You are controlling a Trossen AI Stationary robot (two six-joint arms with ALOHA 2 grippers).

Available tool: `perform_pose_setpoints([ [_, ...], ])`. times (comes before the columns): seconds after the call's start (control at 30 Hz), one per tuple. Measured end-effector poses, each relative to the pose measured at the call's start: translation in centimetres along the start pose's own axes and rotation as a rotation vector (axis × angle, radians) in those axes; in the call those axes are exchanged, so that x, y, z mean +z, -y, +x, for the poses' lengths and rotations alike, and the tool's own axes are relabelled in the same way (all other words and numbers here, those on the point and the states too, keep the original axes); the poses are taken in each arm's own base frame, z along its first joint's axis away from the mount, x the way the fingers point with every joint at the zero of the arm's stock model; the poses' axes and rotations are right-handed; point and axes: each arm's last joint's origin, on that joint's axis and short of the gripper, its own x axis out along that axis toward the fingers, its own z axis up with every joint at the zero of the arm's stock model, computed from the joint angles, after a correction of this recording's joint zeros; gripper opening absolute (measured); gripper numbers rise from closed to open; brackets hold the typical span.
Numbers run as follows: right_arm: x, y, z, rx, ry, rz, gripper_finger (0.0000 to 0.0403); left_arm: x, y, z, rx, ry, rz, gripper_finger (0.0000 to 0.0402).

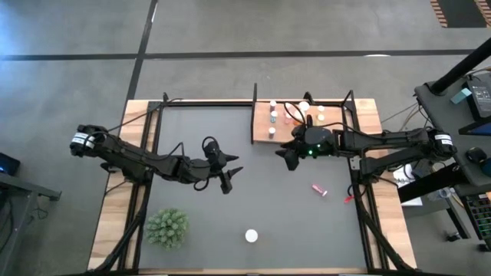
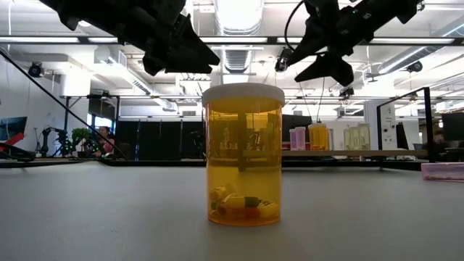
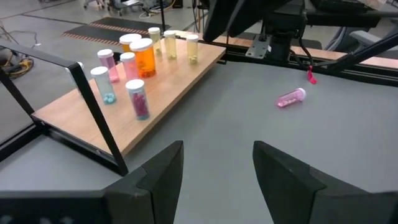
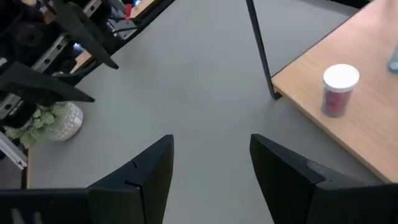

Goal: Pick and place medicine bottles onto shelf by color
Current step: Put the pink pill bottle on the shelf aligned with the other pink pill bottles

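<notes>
Two open claws (image 1: 230,178) (image 1: 288,156), both empty

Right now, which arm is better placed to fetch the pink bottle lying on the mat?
Probably the right. Its empty open claw hovers by the shelf, nearer the fallen pink bottle. The left claw, also open, hangs mid-mat, farther off.

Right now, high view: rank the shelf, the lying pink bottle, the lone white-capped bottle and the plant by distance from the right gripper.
1. shelf: right beside the right gripper, just behind it.
2. lying pink bottle: on the mat, toward the front-right.
3. lone white-capped bottle: near the mat's front edge.
4. plant: front-left corner, farthest.
</notes>
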Motion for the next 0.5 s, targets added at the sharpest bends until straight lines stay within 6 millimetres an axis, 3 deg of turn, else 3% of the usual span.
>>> perform_pose_setpoints([
  [0.3, -0.5, -0.2, -0.1, 0.061, -0.078, -0.057, 0.0203, 0.0, 0.0, 0.0, 0.0, 0.0, 0.0, 0.0178],
  [0.5, -2.5, -1.6, -0.5, 0.092, -0.183, -0.182, 0.0203, 0.0, 0.0, 0.0, 0.001, -0.001, 0.0, 0.0178],
])
